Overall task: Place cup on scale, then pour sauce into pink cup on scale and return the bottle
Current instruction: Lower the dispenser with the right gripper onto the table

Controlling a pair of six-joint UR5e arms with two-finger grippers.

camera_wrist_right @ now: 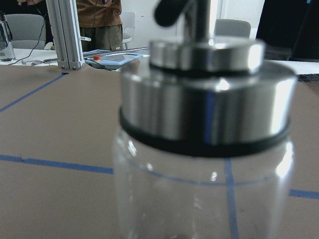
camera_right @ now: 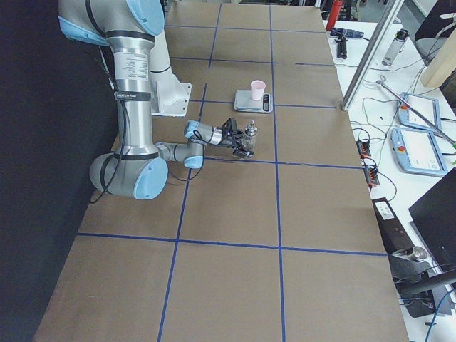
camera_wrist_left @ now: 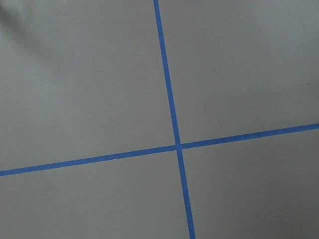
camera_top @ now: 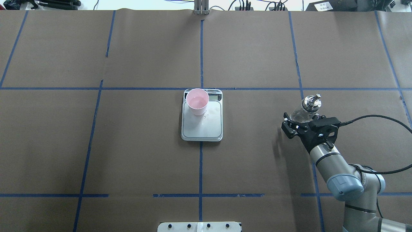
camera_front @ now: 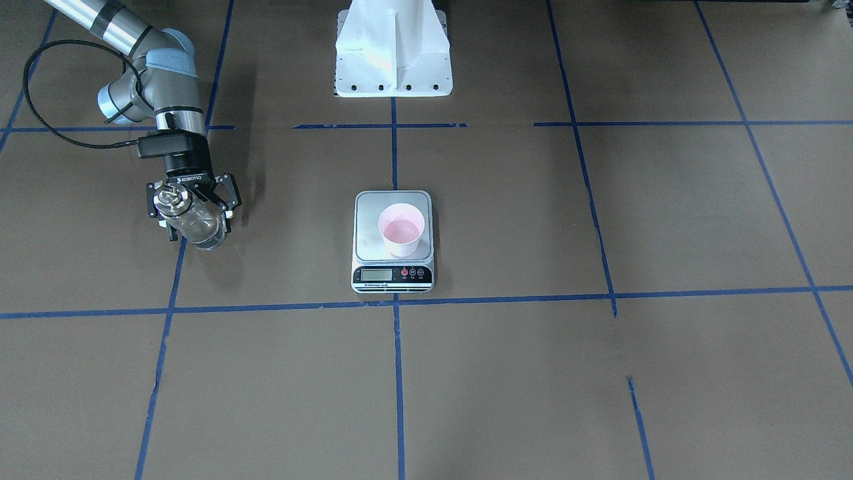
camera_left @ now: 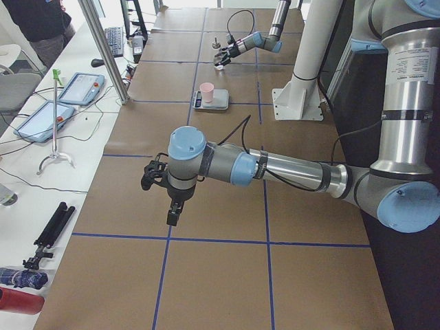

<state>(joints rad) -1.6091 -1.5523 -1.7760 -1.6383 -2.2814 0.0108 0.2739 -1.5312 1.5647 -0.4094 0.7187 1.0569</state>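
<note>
The pale pink cup (camera_front: 401, 230) (camera_top: 197, 101) stands upright on the scale (camera_front: 370, 227) (camera_top: 206, 129), at the display end of the steel platform. My right gripper (camera_front: 194, 219) (camera_top: 297, 121) is open around the clear glass bottle (camera_front: 200, 228) (camera_top: 305, 112) low over the table, far to the scale's side. The bottle is upright with its silver pourer cap (camera_wrist_right: 207, 94) on top. The glass looks almost empty in the right wrist view. My left gripper (camera_left: 173, 214) hangs over bare table near the table's end; it is open.
The white robot base (camera_front: 393, 50) (camera_top: 199, 226) stands at the table edge behind the scale. Blue tape lines (camera_wrist_left: 172, 119) cross the brown paper. A side bench with tablets (camera_left: 65, 103) and tools runs along the far edge.
</note>
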